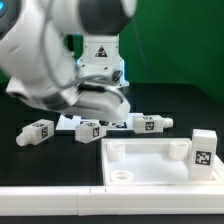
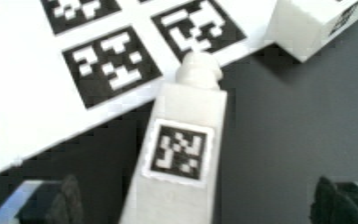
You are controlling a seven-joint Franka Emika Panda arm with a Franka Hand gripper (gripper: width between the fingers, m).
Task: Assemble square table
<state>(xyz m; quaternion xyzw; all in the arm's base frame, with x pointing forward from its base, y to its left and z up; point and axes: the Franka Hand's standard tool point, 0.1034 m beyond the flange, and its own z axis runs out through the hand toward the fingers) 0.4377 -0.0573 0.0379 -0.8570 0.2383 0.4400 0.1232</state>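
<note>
White plastic tabletop [image 1: 150, 165] lies nearest, at 5 o'clock in the exterior view; an upright leg [image 1: 203, 150] stands at its 3 o'clock edge. Beyond, on the black surface [image 1: 30, 155], the open end effector [image 2: 194, 200] brackets a lying leg [image 2: 190, 140] without touching it, beside the marker board [image 2: 87, 70].

Bright, even light with soft shadows; both views blurry, the wrist view more.
</note>
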